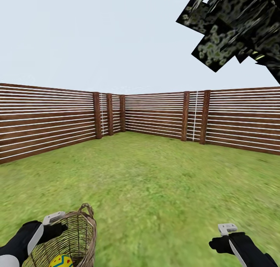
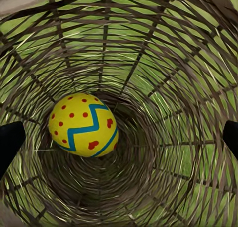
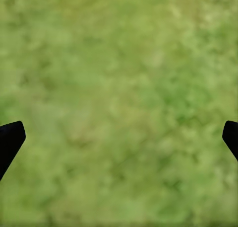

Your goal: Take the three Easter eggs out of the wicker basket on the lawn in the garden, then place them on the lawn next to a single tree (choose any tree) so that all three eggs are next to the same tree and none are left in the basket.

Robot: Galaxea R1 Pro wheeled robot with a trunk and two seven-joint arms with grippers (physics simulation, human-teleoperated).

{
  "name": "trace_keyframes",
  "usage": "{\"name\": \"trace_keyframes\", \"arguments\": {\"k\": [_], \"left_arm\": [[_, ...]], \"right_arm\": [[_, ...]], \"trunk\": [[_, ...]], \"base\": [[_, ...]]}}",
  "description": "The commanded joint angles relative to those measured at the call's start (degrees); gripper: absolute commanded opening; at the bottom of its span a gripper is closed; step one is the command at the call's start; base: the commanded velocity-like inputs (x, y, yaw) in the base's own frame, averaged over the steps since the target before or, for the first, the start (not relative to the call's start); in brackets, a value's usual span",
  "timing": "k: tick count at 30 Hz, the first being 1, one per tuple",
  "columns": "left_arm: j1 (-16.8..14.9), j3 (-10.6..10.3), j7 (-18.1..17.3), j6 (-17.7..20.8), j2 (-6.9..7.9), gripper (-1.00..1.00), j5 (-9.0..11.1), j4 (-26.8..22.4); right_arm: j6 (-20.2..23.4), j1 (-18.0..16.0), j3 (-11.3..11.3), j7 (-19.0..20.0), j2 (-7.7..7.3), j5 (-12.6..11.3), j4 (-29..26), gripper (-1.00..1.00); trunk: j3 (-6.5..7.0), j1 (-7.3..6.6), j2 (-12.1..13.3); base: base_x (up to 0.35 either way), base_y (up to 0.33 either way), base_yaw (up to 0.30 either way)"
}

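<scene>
Wicker basket point(image 1: 74, 239): on the lawn point(image 1: 155, 189), one Easter egg point(image 2: 83, 124) lying inside. Left gripper point(image 2: 119, 137): at the basket mouth, fingers wide apart, empty. Right gripper point(image 3: 119, 137): spread, empty, over grass beside the basket. Risk: fingers snagging weave; egg rolling away.

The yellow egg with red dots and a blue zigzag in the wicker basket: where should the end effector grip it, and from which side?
Across the yellow painted egg's rounded middle, entering through the brown woven wicker basket's open mouth, probably; woven walls block every other side. The left end effector already faces in, fingers spread wide.
</scene>
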Motion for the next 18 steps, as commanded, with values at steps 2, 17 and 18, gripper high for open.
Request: {"name": "trace_keyframes", "arguments": {"k": [2, 17, 18], "left_arm": [[-0.01, 0.18, -0.08, 0.38, -0.14, 1.0, 0.14, -0.06], [-0.02, 0.2, 0.04, 0.46, -0.25, 1.0, 0.13, -0.06], [-0.03, 0.2, 0.04, 0.46, -0.28, 1.0, 0.13, -0.06]], "right_arm": [[0.27, -0.02, -0.22, 0.46, 0.03, 0.51, -0.1, 1.0], [0.28, -0.02, -0.18, 0.52, -0.24, 0.51, -0.1, 1.0], [0.28, -0.02, -0.2, 0.52, -0.24, 0.51, -0.1, 1.0]], "trunk": [[-0.07, -0.01, -0.03], [-0.07, -0.01, -0.03], [-0.07, -0.01, -0.03]], "base": [[0.0, 0.003, 0.0], [0.0, 0.0, 0.0], [0.0, 0.0, 0.0]]}}
